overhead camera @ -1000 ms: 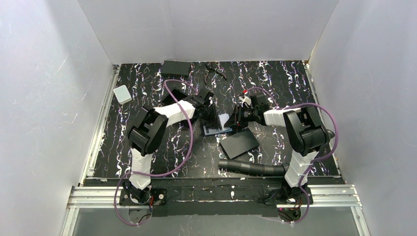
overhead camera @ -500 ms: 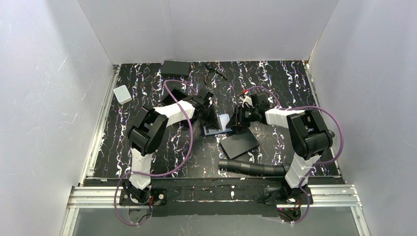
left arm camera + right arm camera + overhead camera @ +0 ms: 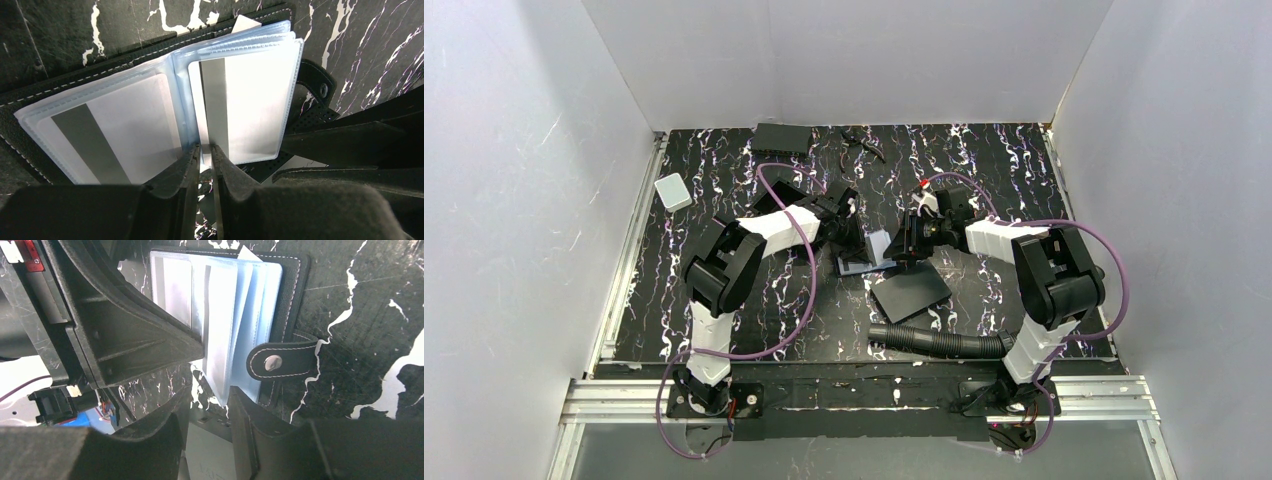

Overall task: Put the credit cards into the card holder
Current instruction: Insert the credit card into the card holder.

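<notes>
The black card holder [image 3: 861, 264] lies open mid-table, its clear sleeves fanned out [image 3: 75, 82] [image 3: 292, 295]. Two credit cards [image 3: 115, 132] [image 3: 255, 95], pale with a grey stripe, sit inside facing sleeves. My left gripper [image 3: 852, 238] comes in from the holder's left. Its jaws [image 3: 205, 149] are nearly together, pinching the lower edge of a sleeve page by the spine. From the right, my right gripper [image 3: 906, 245] stands open [image 3: 211, 392] around the bottom corner of a raised sleeve page. Only one of its fingers [image 3: 245, 407] touches that page. The snap strap [image 3: 280, 362] hangs loose.
A matte black flat sheet [image 3: 911, 290] lies just in front of the holder, under my right wrist. A black ribbed hose [image 3: 939, 342] lies near the front edge. A white box [image 3: 672, 190] sits at the left, with a black box [image 3: 782, 137] and a small tool [image 3: 861, 145] at the back.
My left jaws have narrowed onto the sleeve edge. The right arm has drawn slightly back and up, and the bright raised page between the grippers now looks smaller and bluer.
</notes>
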### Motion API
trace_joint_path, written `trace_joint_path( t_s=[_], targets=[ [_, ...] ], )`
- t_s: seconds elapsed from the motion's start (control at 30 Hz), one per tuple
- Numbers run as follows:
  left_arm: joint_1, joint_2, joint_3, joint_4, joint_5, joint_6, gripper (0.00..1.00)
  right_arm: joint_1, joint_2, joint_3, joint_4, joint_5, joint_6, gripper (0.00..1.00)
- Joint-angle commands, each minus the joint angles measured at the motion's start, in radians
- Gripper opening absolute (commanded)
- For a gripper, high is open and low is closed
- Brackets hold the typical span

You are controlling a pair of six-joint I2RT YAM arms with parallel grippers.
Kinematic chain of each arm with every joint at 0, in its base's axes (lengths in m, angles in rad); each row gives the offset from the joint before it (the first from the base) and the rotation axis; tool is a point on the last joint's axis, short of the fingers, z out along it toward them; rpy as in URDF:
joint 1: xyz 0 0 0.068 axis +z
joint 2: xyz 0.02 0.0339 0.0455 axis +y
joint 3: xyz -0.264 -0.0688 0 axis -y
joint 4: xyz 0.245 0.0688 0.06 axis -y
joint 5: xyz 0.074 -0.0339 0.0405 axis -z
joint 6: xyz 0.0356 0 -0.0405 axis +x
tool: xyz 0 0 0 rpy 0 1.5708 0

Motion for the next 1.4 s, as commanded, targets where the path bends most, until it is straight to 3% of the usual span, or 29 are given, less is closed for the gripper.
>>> trace_joint_path(
  t_s=[0.0, 0.1, 0.2, 0.4, 0.5, 0.63, 0.97, 1.13, 1.37],
  targets=[
    [0.004, 0.000, -0.023, -0.017, 0.006, 0.007, 0.14, 0.001, -0.037, 0.007, 0.029, -0.043, 0.017, 0.42],
    [0.004, -0.004, -0.028, -0.001, 0.018, 0.000, 0.14, 0.002, -0.018, -0.018, 0.131, -0.112, 0.092, 0.41],
    [0.004, -0.012, -0.032, 0.004, 0.022, -0.001, 0.14, 0.003, -0.010, -0.049, 0.251, -0.148, 0.176, 0.27],
    [0.004, -0.039, -0.036, 0.007, 0.031, 0.002, 0.15, 0.003, -0.012, -0.046, 0.250, -0.128, 0.176, 0.11],
    [0.005, -0.056, -0.044, 0.012, 0.039, 0.002, 0.21, 0.003, -0.005, -0.049, 0.248, -0.125, 0.164, 0.03],
    [0.015, -0.093, -0.074, 0.037, 0.067, -0.013, 0.27, 0.003, -0.005, -0.041, 0.220, -0.109, 0.124, 0.01],
    [0.057, -0.222, -0.133, 0.095, 0.167, -0.116, 0.58, 0.004, -0.008, -0.016, 0.180, -0.097, 0.049, 0.01],
    [0.057, -0.203, -0.018, -0.008, 0.151, -0.139, 0.63, 0.013, -0.033, -0.011, 0.156, -0.064, 0.016, 0.01],
    [0.050, -0.056, 0.289, -0.352, -0.057, -0.164, 0.62, 0.048, -0.074, 0.012, 0.067, 0.020, -0.072, 0.01]
  ],
)
